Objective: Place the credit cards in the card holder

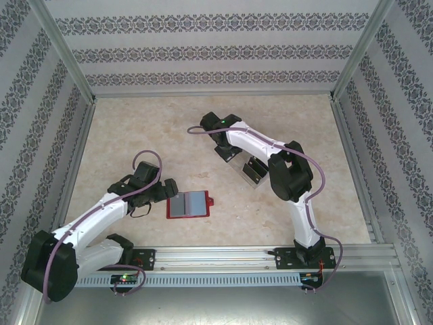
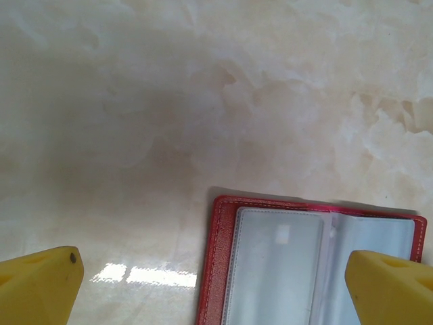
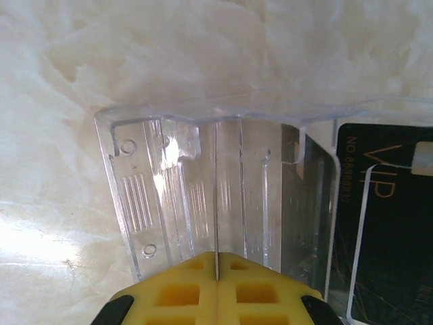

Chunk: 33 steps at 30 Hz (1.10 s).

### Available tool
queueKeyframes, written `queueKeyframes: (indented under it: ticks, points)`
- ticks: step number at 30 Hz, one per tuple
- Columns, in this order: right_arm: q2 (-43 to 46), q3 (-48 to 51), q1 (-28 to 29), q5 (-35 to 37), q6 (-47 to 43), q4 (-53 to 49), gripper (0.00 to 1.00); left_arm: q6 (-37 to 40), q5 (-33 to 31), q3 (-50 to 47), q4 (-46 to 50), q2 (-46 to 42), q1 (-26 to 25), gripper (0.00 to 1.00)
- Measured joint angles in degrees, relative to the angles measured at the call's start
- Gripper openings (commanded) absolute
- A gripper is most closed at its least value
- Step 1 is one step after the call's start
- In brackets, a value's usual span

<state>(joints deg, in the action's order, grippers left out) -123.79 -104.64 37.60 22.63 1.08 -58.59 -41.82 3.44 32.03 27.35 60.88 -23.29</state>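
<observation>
**Marble-look table, red card holder lying open**

Beige, cloudy stone pattern covers the tabletop (image 1: 135, 122), glossy enough to throw back a bright patch of light in the left wrist view. Walls (image 1: 203, 47) papered in bands of dark floral print close it in on three sides, with aluminium posts (image 1: 64, 51) at the corners. A slotted metal rail (image 1: 223, 256) runs along the edge on the near side of the card holder.

The card holder (image 1: 188, 204) lies spread flat, its red border showing around greyish pockets, with the snap tab on its right side. The left gripper (image 1: 168, 189) sits just beside its left edge. In the left wrist view its yellow fingertips (image 2: 40, 284) stand wide apart, and the card holder (image 2: 304, 264) lies between them.

Beyond the card holder and to its right, apart from it, a clear plastic rack (image 1: 249, 170) stands under the right gripper (image 1: 233, 154). Seen from the right wrist, that gripper (image 3: 216, 291) has its yellow fingers pressed together against the rack (image 3: 203, 196). A thin line rises from their seam, and I cannot tell whether a sheet is pinched there. A black credit card (image 3: 389, 230) with gold "VIP" lettering stands in the rack.
</observation>
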Motion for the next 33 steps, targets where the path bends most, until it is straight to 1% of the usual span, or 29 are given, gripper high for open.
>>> queueKeyframes:
  ticks: [8,11,14,17,19,22,25,27,30,33]
  points:
    - [2.9,-3.6,0.8,-1.1,0.1,-1.4,0.0,1.3,-0.3,0.9,0.1,1.2,0.0,1.0]
    - [6.8,-4.4,2.9,-2.6,1.0,-1.3,0.0,2.4,-1.0,2.1,0.7,2.4,-0.4,1.0]
    - [13.0,-2.5,5.4,-7.1,4.3,1.0,0.0,3.6,-3.0,3.5,2.3,3.7,-2.4,1.0]
    - [22.8,7.7,6.6,-15.4,10.6,8.5,0.0,4.3,-5.8,4.2,4.1,5.0,-5.1,1.0]
    - [29.7,17.8,6.4,-21.5,16.7,15.5,0.0,4.3,-7.7,4.3,5.6,5.8,-6.5,1.0]
    - [36.6,33.4,6.4,-28.8,26.5,28.3,0.0,4.1,-9.6,4.2,7.1,6.2,-7.8,1.0]
    - [38.7,46.5,8.1,-33.4,36.0,40.6,0.0,3.9,-10.5,4.1,7.4,6.2,-8.9,1.0]
    - [38.6,51.9,10.5,-34.5,40.6,46.6,0.0,3.9,-10.9,3.6,7.3,6.2,-9.7,1.0]
    - [38.5,56.8,15.1,-35.0,46.4,54.6,0.0,3.9,-11.3,2.8,7.3,6.4,-10.5,1.0]
    - [37.6,58.9,18.5,-35.0,50.5,62.2,0.0,3.9,-11.5,2.6,7.3,7.6,-10.5,1.0]
